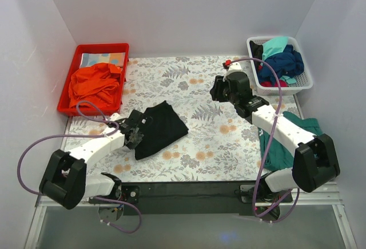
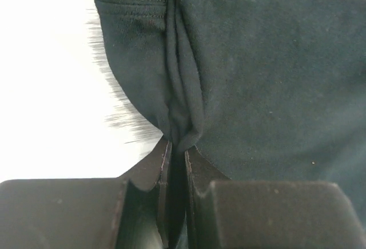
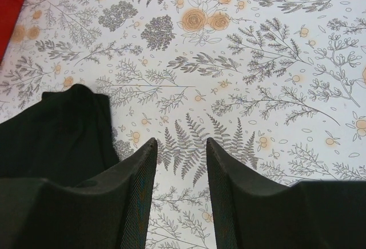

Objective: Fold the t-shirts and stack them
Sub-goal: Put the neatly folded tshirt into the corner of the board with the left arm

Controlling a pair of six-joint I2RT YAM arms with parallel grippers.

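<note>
In the overhead view the black t-shirt [image 1: 163, 127] is seen lying partly folded on the flowered tabletop [image 1: 206, 157], left of centre, with the left gripper [image 1: 136, 130] set against its left edge. The right gripper [image 1: 218, 90] is held over bare tabletop, farther off and to the right, well apart from the cloth. A red tray [image 1: 103, 47] with orange cloth [image 1: 94, 86] is placed at the far left, a white basket [image 1: 304, 66] of other t-shirts [image 1: 280, 60] at the far right, and a teal t-shirt [image 1: 277, 153] lies near right, partly covered by the right arm. A drag of the whole t-shirt across the table is judged to be in hand: the pinched edge would best be lifted only a little, drawn to the left with the rest of the t-shirt, and laid flat before release. In the left wrist view the left gripper is shown clamped on a bunched ridge of black cloth beside a stitched hem. How many layers are caught cannot be told, and the background is washed out to white. In the right wrist view the right gripper's fingers are shown apart with nothing between them, above the flowered pattern, with a corner of the black t-shirt at the left. No neck label is made out in any view, and sleeves cannot be told from body.
</note>
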